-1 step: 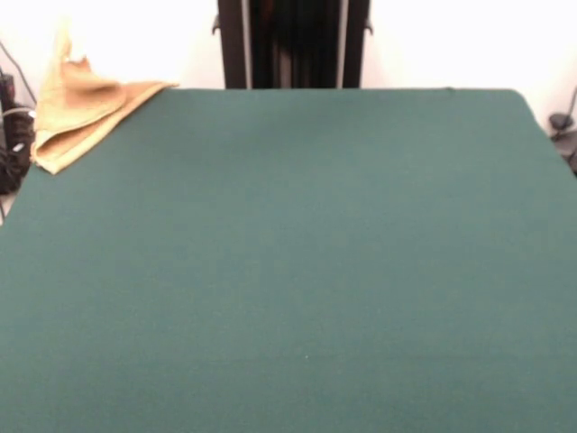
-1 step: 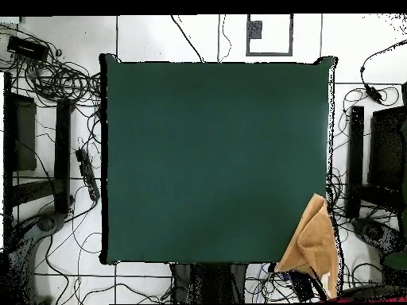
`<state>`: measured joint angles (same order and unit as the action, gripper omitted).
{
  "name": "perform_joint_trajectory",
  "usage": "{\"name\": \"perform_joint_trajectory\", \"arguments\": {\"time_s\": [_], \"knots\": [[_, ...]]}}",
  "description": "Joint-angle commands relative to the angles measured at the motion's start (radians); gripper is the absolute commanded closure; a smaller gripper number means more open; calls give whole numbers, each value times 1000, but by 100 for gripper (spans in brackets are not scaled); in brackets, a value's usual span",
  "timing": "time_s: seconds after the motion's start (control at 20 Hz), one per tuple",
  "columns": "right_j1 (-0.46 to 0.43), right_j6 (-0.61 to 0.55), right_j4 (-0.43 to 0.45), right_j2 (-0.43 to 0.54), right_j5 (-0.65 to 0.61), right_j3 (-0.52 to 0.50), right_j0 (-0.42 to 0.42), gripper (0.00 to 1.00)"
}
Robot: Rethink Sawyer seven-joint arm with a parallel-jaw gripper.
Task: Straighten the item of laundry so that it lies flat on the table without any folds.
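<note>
Towel (image 1: 77, 113) lies folded, seemingly overhanging the table (image 1: 297, 253) corner.

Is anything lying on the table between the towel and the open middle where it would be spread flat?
Nothing visible. The towel sits bunched and folded at one corner of the table, partly over the edge. No gripper shows in either view.

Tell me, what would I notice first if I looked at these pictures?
First, the huge dark green table that fills nearly the whole front view. Next, the orange-tan towel, crumpled and folded at the table's far left corner in that view, with part of it hanging over the edge. No robot gripper shows in either view.
</note>
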<state>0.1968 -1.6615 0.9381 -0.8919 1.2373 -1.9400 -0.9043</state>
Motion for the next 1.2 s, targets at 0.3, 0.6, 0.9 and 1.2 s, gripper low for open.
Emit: {"name": "perform_joint_trajectory", "arguments": {"time_s": [0.3,0.6,0.9,1.2], "knots": [[30,129,5,86,-36,34,127,0],[86,30,24,45,-129,26,251,0],[99,-19,54,47,-181,40,308,0],[161,-283,239,30,-304,71,496,0]]}}
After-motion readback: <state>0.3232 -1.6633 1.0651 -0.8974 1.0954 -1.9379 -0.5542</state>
